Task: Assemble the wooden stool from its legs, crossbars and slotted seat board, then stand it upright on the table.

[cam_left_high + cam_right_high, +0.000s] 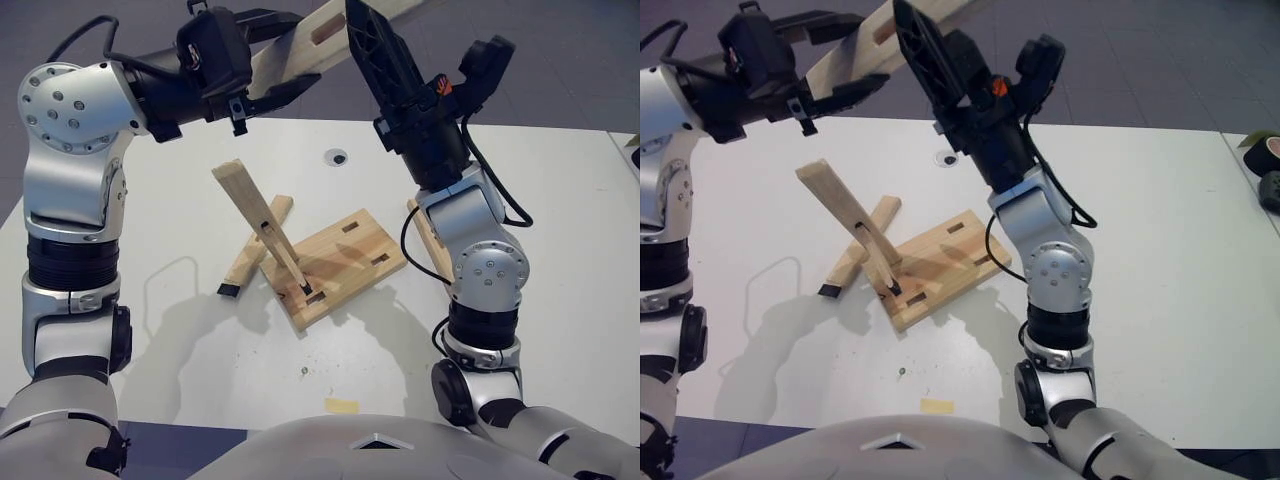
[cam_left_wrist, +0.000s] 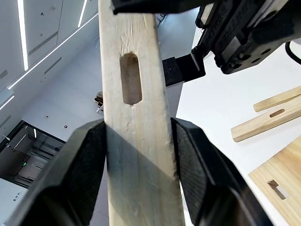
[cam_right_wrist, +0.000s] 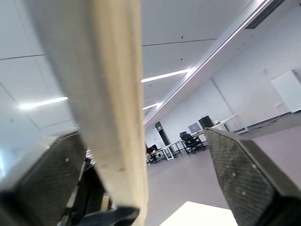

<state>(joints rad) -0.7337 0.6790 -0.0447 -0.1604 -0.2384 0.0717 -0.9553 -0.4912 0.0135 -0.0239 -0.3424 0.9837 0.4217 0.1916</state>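
**White tabletop** (image 1: 560, 200): carries all loose parts; no stool stands on it yet.

**Flat, pale wooden seat board with rectangular slots** (image 1: 350, 255): lies flat near the middle of the tabletop. Most of its visible slots are unfilled.

**Long pale wooden leg with an oval mortise** (image 1: 300, 50): held in the air above the far edge of the tabletop, well apart from the seat board. The left tool (image 2: 137, 129) is closed on it, a pad pressed against each side. The right tool (image 3: 143, 141) straddles the same leg farther along with its fingers spread wide; one pad stands clear of the wood, so it has no firm hold.

**Second pale wooden leg** (image 1: 258, 205): lower end seated in a corner slot of the seat board, leaning to the robot's left rather than upright.

**Shorter pale wooden piece with a black end** (image 1: 250, 258): lies on the tabletop beside the board, behind the leaning leg.

**Further slotted wooden bars** (image 2: 270, 123): lie on the tabletop at the robot's right of the board.

**Progress (judged):** early. One leg is fitted; the held leg, the remaining parts, the crossbars and the final uprighting are all left.
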